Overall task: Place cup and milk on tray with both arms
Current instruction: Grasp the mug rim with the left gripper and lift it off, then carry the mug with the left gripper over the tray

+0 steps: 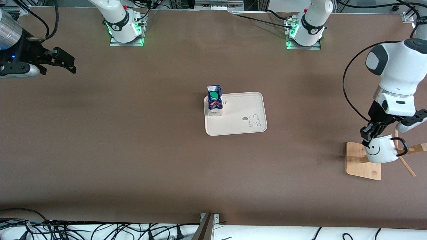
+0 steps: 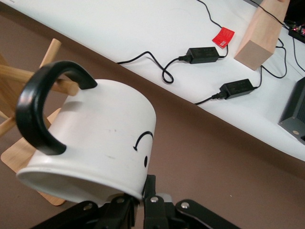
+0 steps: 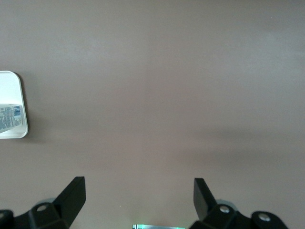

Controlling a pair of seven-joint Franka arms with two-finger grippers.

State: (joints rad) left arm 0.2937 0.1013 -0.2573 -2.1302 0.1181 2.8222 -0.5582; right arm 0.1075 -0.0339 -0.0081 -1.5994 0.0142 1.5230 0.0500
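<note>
**Mug in the left gripper, milk already on the tray**

The cup [image 1: 381, 150] is a small white mug with a black smiley face and a black loop handle. It is tipped only slightly, up over the wooden stand [image 1: 363, 161] at the left arm's end of the table. The left gripper [image 1: 368, 135] is clamped tight on the mug's rim. In the left wrist view the cup [image 2: 95, 143] fills much of the picture's left half, with its handle sticking out by the stand's wooden pegs [image 2: 28, 76].

The milk [image 1: 214, 100] is a little blue and white carton with a round green cap. It stands upright on the tray [image 1: 240, 115], in the corner nearest the right arm's end and farthest from the front camera. The tray is cream colored with a small rabbit drawing [image 1: 254, 120], and it sits in the middle of the brown table [image 1: 133, 150].

The right gripper [image 1: 65, 60] waits up over the table at the right arm's end, well apart from the tray. Its fingers [image 3: 71, 195] are spread wide and hold nothing.
</note>
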